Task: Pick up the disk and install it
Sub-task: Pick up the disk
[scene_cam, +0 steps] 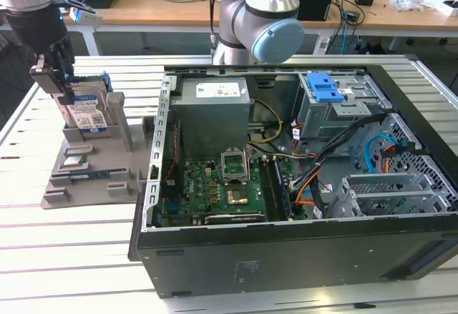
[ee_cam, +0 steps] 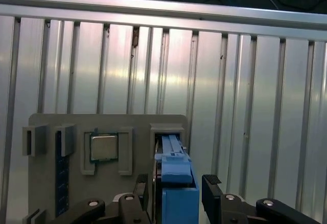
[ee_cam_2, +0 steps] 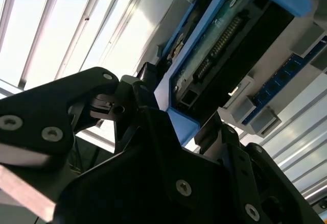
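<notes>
At the exterior view's left, the disk (scene_cam: 89, 112) stands on edge in a slot of the grey stand (scene_cam: 86, 178), label side facing the camera. Its lower part is sunk behind the stand's wall, and one upper corner is covered by the gripper (scene_cam: 63, 89). In the first wrist view the disk (ee_cam: 176, 165) is edge-on, so just the blue rail and a thin grey side show, no label. In the second wrist view its connector end (ee_cam_2: 225, 40) is in plain view.

The gripper (ee_cam: 176, 185) sits astride the disk's top edge, one side on each face. It's not clamped on the disk, just bracketing it (ee_cam_2: 181, 119).

A processor chip (ee_cam: 103, 147) lies in a pocket of the stand (ee_cam: 76, 124), beside the disk's slot. The stand rests on a slatted metal table (scene_cam: 71, 257). The open computer case (scene_cam: 286, 246) is just beside it toward the exterior view's right, with a blue latch (scene_cam: 325, 85) on its drive cage.
</notes>
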